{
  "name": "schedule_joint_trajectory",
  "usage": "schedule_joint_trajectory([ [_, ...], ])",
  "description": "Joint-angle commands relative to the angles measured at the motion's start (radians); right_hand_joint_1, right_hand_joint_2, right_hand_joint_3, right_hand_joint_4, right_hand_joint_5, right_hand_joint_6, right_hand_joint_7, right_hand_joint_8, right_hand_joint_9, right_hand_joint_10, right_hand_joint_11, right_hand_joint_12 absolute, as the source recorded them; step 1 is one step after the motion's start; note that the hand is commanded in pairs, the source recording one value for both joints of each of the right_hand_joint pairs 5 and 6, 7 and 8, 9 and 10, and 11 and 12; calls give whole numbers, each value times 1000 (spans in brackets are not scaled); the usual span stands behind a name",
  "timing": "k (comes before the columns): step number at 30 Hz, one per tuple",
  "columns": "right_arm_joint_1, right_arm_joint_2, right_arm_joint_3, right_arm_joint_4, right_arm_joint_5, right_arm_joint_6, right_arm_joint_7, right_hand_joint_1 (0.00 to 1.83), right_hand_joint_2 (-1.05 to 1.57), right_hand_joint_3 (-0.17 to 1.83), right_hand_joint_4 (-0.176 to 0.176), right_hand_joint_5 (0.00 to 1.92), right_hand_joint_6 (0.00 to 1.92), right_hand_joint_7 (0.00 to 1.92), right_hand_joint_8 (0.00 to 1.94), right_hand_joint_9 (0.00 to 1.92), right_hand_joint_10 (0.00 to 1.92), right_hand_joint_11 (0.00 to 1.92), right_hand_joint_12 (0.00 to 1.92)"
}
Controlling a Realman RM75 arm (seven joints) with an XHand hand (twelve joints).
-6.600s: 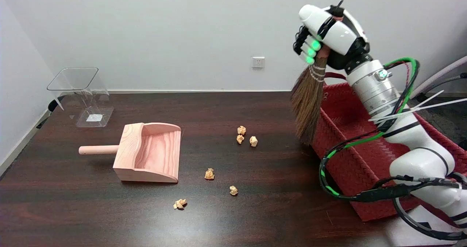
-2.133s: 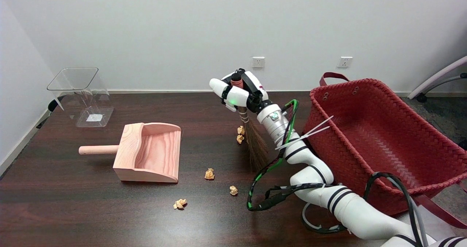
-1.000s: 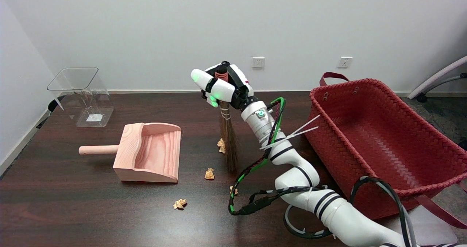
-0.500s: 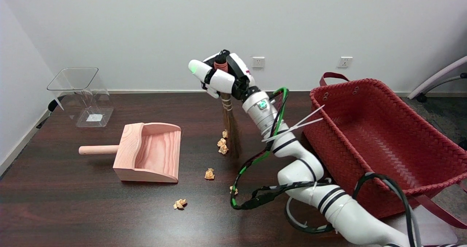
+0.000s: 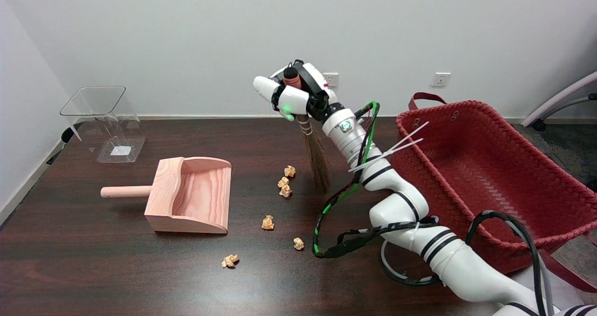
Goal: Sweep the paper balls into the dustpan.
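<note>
Paper balls, 6 in all, lie scattered on the dark wooden counter (image 5: 70, 241). Going from the left, a clear plastic container (image 5: 105, 122) stands near the far left corner, and nearer sits the wooden dustpan (image 5: 189, 195), its round handle pointing left and its open mouth facing right, with nothing visible inside. Right of the mouth, 1 ball (image 5: 230, 260) lies toward the near edge, another (image 5: 267, 222) just off the dustpan's near right corner, a tight cluster of 3 (image 5: 285, 184) farther back, and the last one (image 5: 298, 243) nearer again. Just right of the cluster hangs the small straw broom (image 5: 317, 159), bristles down and splayed a little to the right, apart from the balls. The right hand (image 5: 295, 94) grips the broom's handle at the top, fingers wrapped around it. At the far right stands a red woven basket (image 5: 489, 176).
</note>
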Motion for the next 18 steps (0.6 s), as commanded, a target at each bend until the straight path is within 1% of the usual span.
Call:
schedule_joint_trajectory([
  [1, 58, -89, -3, -267, -5, 113, -82, 932, 1029, 487, 0, 1920, 1920, 1920, 1920, 1920, 1920, 1920, 1920],
  [10, 63, -131, -6, -303, -6, 117, -117, 933, 1015, 483, 0, 1920, 1920, 1920, 1920, 1920, 1920, 1920, 1920],
  [18, 72, -204, -6, -365, -32, 158, -118, 932, 985, 463, 0, 1920, 1920, 1920, 1920, 1920, 1920, 1920, 1920],
])
